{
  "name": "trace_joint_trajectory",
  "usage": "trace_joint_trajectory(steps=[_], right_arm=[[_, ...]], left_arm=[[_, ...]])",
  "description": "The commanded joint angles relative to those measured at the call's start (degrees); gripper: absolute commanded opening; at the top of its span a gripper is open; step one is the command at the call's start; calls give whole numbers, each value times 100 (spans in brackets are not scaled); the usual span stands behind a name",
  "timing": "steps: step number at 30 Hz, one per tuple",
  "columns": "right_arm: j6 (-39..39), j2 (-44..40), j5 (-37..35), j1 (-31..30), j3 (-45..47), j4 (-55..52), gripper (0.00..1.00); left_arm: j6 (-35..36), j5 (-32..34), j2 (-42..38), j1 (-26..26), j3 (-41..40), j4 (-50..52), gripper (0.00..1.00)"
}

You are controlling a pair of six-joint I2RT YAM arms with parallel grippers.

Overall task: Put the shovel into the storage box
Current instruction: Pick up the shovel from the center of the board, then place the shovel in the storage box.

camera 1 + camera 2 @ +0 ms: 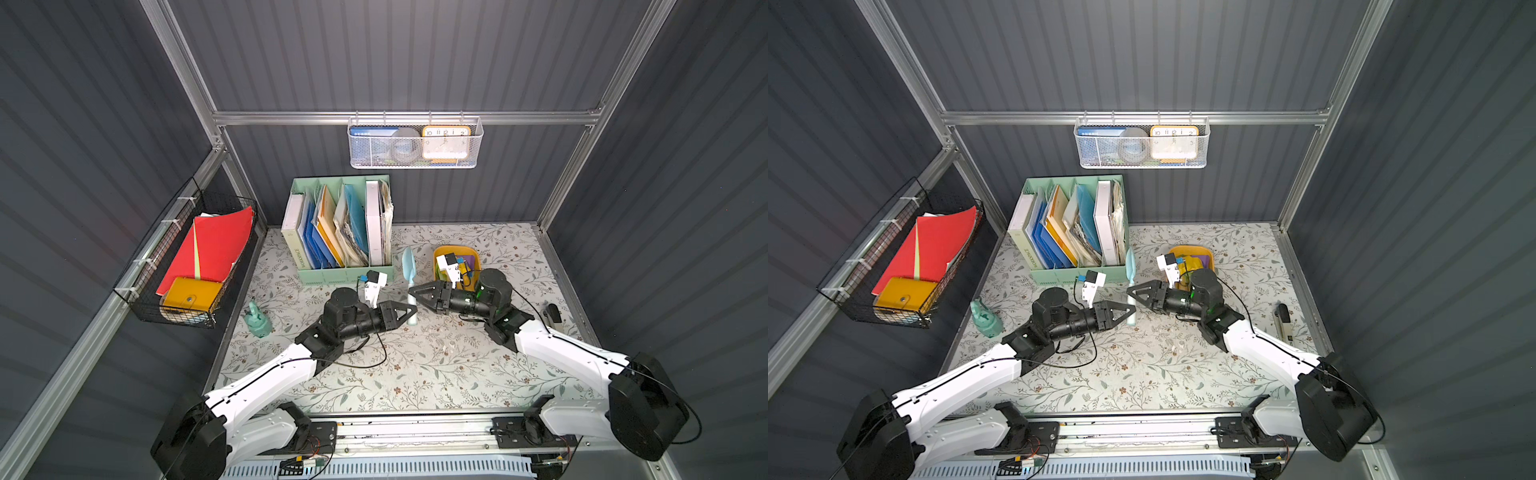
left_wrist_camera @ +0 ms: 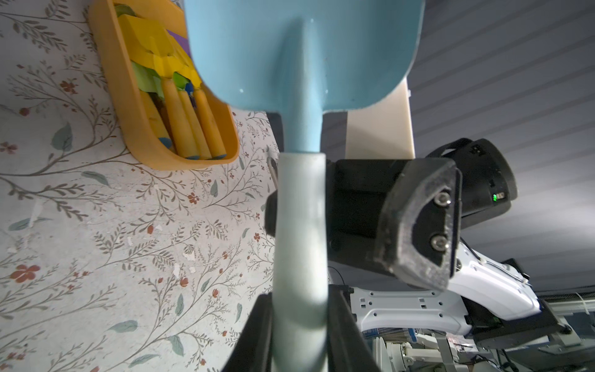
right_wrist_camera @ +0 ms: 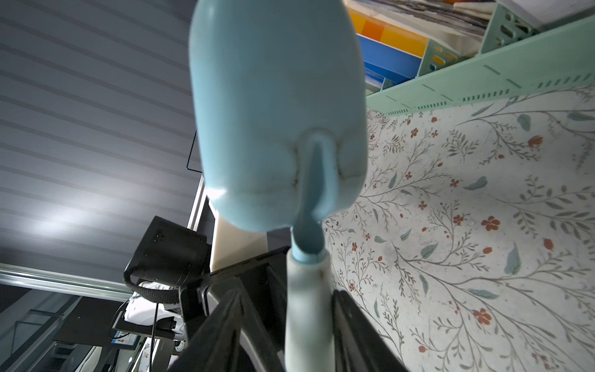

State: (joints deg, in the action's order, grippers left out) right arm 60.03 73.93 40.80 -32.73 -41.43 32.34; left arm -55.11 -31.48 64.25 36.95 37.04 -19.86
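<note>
Left gripper [image 1: 412, 311] is clamped narrow on the pale lower handle of the shovel [image 1: 409, 266], which stands at the centre of both top views with its blue blade pointing toward the upper frame, just right of the mint file holder [image 1: 332, 274]. The right gripper [image 1: 414, 290] reaches in from the right and straddles the same handle nearer the blade. Its jaws sit on either side of the handle in the right wrist view, but I cannot tell whether the pads are pressing on it. This reads as a handover, so the right jaws should close firmly before the left ones let go, and the left should then back off straight without twisting the handle. The storage box [image 1: 455, 249] sits right of centre, partly behind the right wrist, and already holds yellow and purple tools. The shovel should probably be laid lengthwise along it and released low.
</note>
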Motion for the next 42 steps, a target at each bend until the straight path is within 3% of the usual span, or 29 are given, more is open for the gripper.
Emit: trace_joint_trajectory(steps=[1, 9, 12, 17, 24, 31, 42], right_arm=[[99, 21, 200, -25, 28, 535, 41], [56, -123, -5, -31, 143, 563, 20], [-82, -290, -259, -27, 161, 298, 16], [-578, -782, -842, 73, 84, -690, 16], [-1769, -1053, -1729, 512, -860, -3724, 16], [-2897, -91, -3042, 1083, -2295, -6383, 16], [-4101, 1731, -4457, 1414, -3812, -7345, 18]], left_arm=[[-45, -288, 85, 91, -39, -486, 0], [-70, -310, -4, 106, -110, -541, 0], [-40, -229, -57, 110, -126, -413, 6], [182, 87, -196, 111, -102, 272, 50], [392, 798, -391, 110, -50, 1308, 58], [427, 1402, -291, 109, 54, 1924, 58], [387, 1789, -416, 110, -46, 2314, 58]])
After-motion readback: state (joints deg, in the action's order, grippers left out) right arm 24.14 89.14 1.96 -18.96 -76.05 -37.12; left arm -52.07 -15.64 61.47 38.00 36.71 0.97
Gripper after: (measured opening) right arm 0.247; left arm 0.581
